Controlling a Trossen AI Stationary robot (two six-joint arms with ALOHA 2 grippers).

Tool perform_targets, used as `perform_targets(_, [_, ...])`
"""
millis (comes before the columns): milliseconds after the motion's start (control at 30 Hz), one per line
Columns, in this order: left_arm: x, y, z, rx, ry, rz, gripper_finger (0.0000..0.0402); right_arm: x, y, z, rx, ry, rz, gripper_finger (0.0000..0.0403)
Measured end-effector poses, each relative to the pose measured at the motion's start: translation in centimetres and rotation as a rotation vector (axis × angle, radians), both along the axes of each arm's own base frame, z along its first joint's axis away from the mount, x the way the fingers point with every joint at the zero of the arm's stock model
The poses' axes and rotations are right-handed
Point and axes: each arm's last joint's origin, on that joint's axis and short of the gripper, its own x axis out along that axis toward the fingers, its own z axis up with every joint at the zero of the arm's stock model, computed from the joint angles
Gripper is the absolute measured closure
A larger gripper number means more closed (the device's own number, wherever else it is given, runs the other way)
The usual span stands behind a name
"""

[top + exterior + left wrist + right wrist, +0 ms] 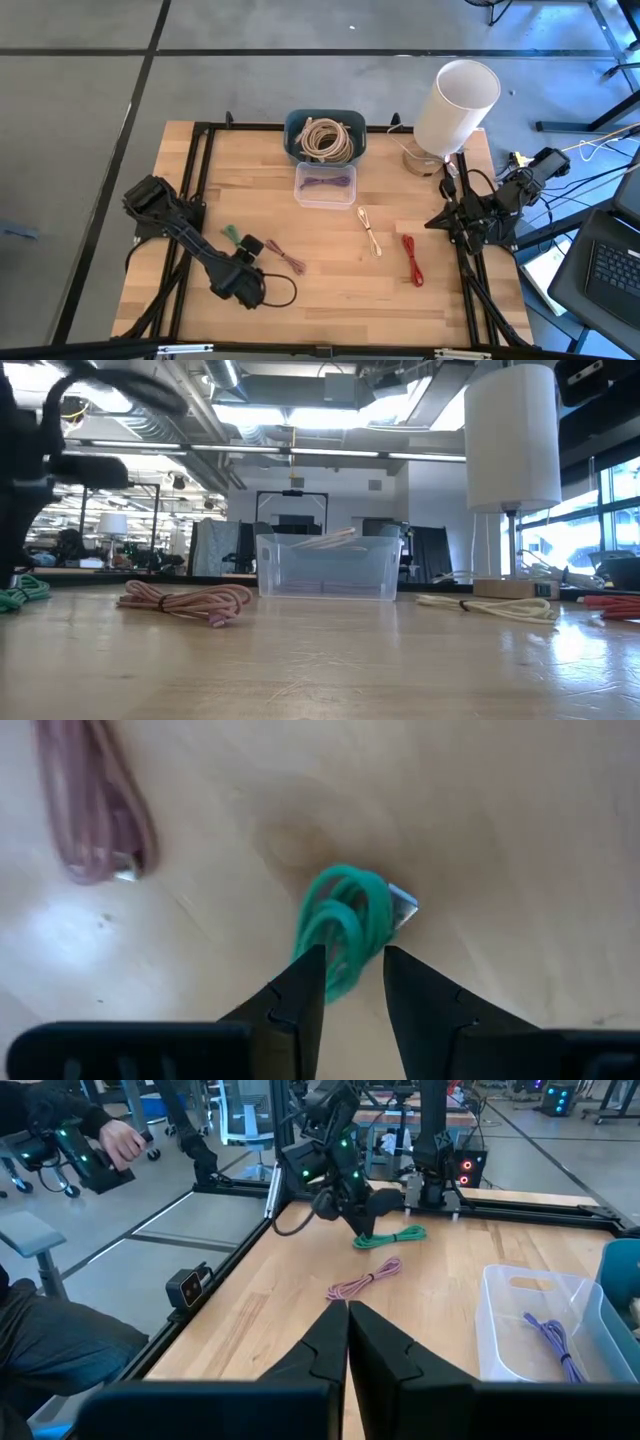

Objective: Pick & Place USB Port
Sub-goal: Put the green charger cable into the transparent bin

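A green coiled USB cable lies on the wooden table near its left side, also seen as a green coil from above and green loops in the right wrist view. My left gripper stands over it, part open around one end of the coil. A clear bin with a purple cable inside sits toward the table's far middle. My right gripper is shut and holds nothing, waiting at the table's right edge. My left gripper is about to pinch the green cable's coil at one end between its two fingers, taking several loops together. The fingers come from above, pointing down. The rest of the coil, with its metal plug, lies on the table beyond the fingertips.
A pink cable lies just right of the left gripper; a cream cable and a red cable lie farther right. A blue bin of beige cables and a white lamp stand at the far edge.
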Motion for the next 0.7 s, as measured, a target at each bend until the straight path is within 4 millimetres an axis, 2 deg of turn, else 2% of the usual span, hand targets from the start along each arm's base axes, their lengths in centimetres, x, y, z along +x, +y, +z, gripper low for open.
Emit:
perform_targets(233, [-1.0, 0.8, -1.9, -0.04, -0.016, 0.106, 0.0311, 0.0, 0.0, 0.0, 0.0, 0.0, 0.0, 0.0386])
perform_targets(333, [-0.9, 0.9, -1.7, -0.002, -0.045, 0.17, 0.035, 0.0, 0.0, 0.0, 0.001, 0.0, 0.0, 0.0386])
perform_targets(400, [-0.4, 1.0, -1.3, 0.045, -0.076, 0.214, 0.0384, 0.0, 0.0, 0.0, 0.001, 0.0, 0.0, 0.0386])
perform_targets(433, [-0.3, 1.2, -1.1, 0.057, -0.07, 0.253, 0.0389, 0.0, 0.0, 0.0, 0.001, 0.0, 0.0, 0.0386])
perform_targets(567, [0.7, 0.9, 1.1, 0.071, -0.078, 0.338, 0.0395, 0.0, 0.0, 0.0, 0.001, 0.0, 0.0, 0.0386])
perform_targets(700, [1.6, 0.6, 4.2, 0.122, -0.077, 0.345, 0.0396, 0.0, 0.0, 0.0, 0.001, 0.0, 0.0, 0.0386])
